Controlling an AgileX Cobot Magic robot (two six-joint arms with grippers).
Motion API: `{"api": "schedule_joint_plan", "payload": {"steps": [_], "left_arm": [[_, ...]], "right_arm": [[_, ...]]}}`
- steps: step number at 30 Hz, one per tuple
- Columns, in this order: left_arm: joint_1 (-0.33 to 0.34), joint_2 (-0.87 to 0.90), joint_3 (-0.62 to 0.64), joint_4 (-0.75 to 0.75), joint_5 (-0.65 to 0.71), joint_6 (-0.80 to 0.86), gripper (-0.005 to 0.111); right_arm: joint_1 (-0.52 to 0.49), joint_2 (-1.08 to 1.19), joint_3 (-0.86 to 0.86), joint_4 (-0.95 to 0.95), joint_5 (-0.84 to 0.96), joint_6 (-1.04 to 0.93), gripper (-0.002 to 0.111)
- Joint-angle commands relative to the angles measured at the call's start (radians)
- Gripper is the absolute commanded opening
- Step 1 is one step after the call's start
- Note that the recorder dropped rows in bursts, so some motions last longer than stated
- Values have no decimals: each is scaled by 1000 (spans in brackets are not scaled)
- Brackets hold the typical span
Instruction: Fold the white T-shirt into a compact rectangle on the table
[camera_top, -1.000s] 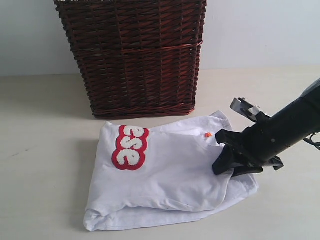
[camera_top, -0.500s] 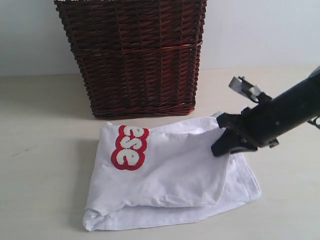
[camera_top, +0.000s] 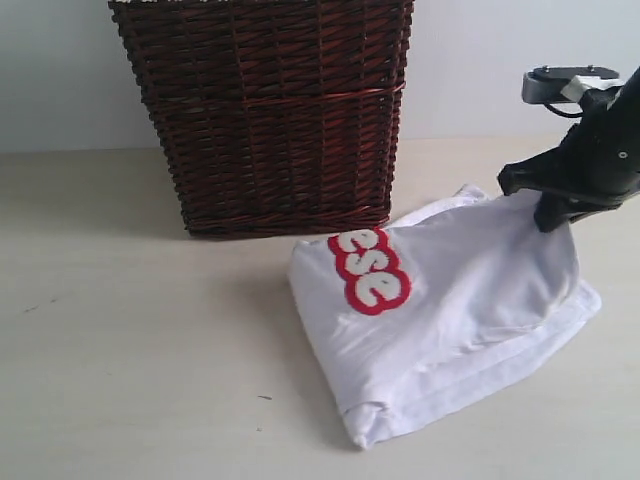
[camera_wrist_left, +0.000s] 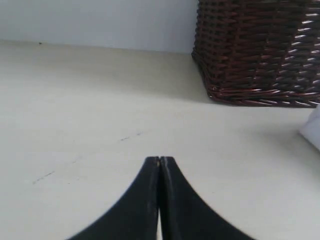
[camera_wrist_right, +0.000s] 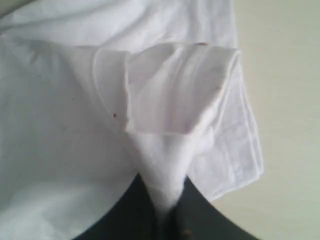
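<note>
Cloth is bunching in our right gripper (camera_wrist_right: 162, 212), which is clenching a raised corner of the white T-shirt (camera_top: 460, 300); the shirt is lying part-folded near the right edge of the surface (camera_top: 130, 350). Our left gripper (camera_wrist_left: 160, 162) is resting clamped and empty, and we are judging that the corner needs carrying over and laying flat.

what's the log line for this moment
right hand: shut on white T-shirt edge, raised | left hand: shut, empty | shirt: loosely folded, near basket
</note>
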Motion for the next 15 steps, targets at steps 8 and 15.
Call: {"api": "schedule_joint_plan", "payload": {"steps": [8,15], "left_arm": [[-5,-7,0,-8,-4,-7,0],[-5,-7,0,-8,-4,-7,0]], "right_arm": [[-1,100,-10,-651,-250,443,3],[-1,134,-10,-731,-346,512,43]]}}
